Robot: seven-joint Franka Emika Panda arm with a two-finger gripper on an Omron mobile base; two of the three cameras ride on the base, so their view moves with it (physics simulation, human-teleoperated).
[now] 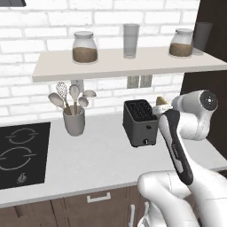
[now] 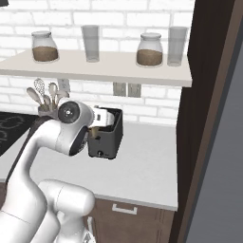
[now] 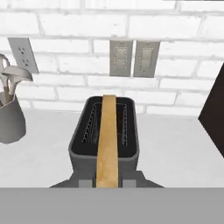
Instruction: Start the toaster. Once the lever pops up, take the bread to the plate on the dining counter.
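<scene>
Gripping the bread [image 3: 107,144] edge-on, the gripper [image 3: 107,183] is closed on the slice's near end, and the slice runs straight away from the hand toward the toaster [image 3: 105,140]. That long axis lines up with the toaster's slots, so the bread looks lifted out and held in front of the toaster, clear of its top, rather than seated in it; how far clear of the slot it is cannot be told. In the left base view the toaster [image 1: 140,122] stands on the white worktop [image 1: 97,164] right of the utensil cup [image 1: 73,119], with a tan corner of bread [image 1: 162,101] showing just right of the toaster, at the wrist. In the right base view the toaster [image 2: 107,135] is partly hidden behind the arm. The lever cannot be made out. Judging from this, the toasting step seems done and the carry is what remains: the slice is already clear of the toaster and can be carried away, and the plate lies somewhere away from the toaster
</scene>
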